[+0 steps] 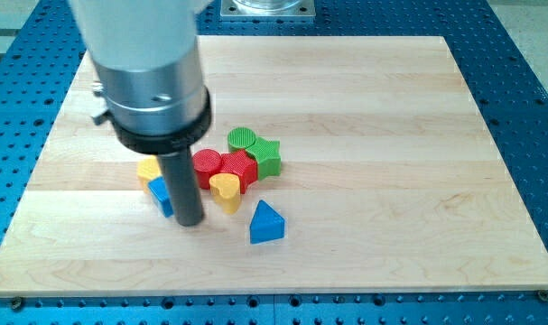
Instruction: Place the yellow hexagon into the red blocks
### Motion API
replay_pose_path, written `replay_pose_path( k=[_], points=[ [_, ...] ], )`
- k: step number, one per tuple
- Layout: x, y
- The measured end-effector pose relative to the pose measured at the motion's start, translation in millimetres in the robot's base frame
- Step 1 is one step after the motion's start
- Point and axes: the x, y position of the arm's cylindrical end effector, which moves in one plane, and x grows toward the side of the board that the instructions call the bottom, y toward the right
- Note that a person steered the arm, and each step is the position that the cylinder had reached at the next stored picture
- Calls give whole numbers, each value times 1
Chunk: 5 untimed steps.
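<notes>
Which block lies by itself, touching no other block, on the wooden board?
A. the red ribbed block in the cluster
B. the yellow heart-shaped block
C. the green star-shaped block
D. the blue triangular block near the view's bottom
D: the blue triangular block sits apart below the cluster, with bare wood all round it, while the yellow heart-shaped block, the red ribbed blocks and the green star-shaped block are packed together.

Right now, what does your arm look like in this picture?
A wide light grey housing comes in from the view's top, ending in a metallic silver band and a black ring. A straight dark rod hangs below it. My tip is plain and round. A small bolt sticks out on the view's left side. I see no cables or markings.
</notes>
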Motion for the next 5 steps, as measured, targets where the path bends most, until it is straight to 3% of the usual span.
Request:
replay_pose_path(
  k=[1, 2, 4, 5],
  points=[
    [16, -49],
    [-19, -60],
    [-53, -62],
    [-72, -33]
  ],
)
